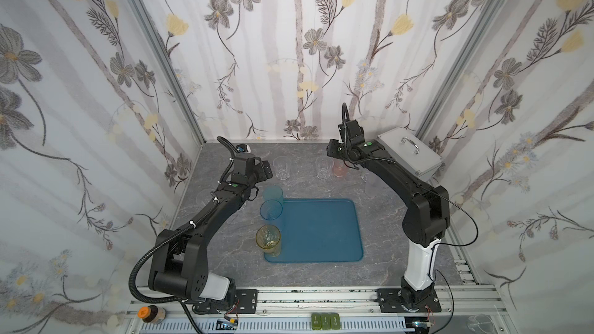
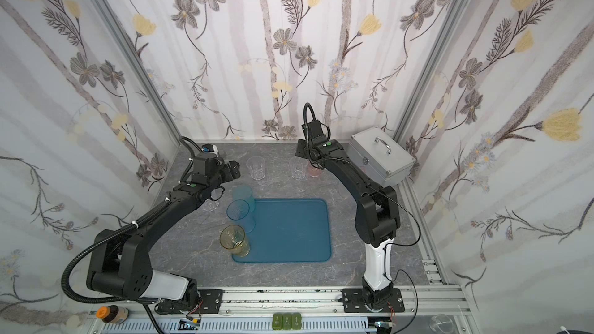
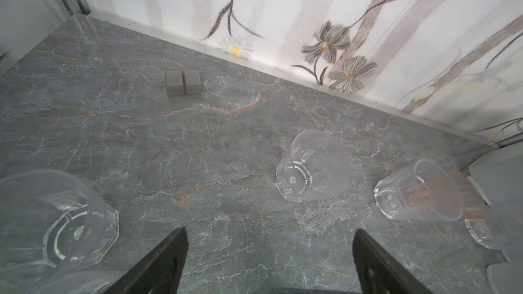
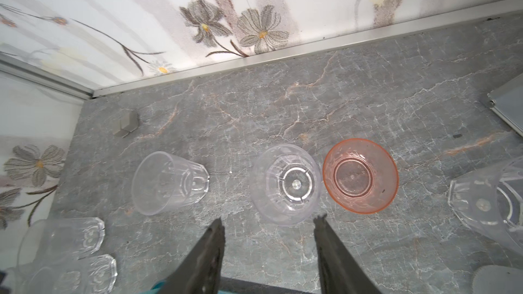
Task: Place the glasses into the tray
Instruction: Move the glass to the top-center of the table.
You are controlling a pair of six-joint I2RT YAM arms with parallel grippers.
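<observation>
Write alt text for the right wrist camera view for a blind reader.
The open right gripper hovers empty over a grey marbled table, aimed at a clear tumbler with a pink tumbler beside it.

Both top views sit high over the front edge of the worktop (image 1: pixel 238 268), looking steeply down at everything. Wrist cams ride low and close, facing the back edge; both catch the pink tumbler (image 4: pixel 360 175).
</observation>
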